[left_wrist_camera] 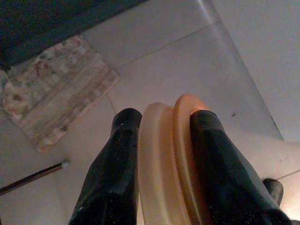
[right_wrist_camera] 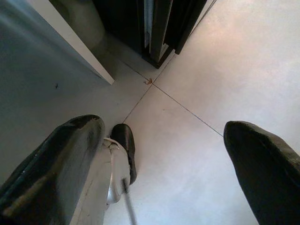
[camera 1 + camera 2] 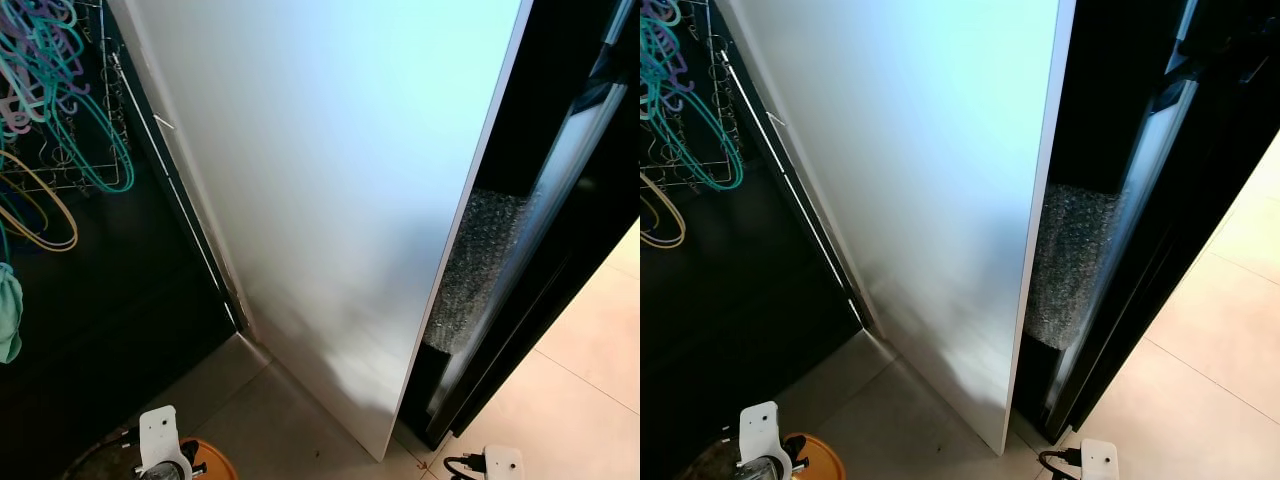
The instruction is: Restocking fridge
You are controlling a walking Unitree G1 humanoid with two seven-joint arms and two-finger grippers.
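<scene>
Between left gripper fingers — orange disc clamped, right gripper spread wide, white panel ahead

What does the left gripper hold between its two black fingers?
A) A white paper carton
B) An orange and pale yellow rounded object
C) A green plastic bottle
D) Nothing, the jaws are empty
B: in the left wrist view the left gripper has its jaws closed on an orange and pale yellow rounded object, whose orange edge also shows low in the left eye view beside the arm.
</scene>
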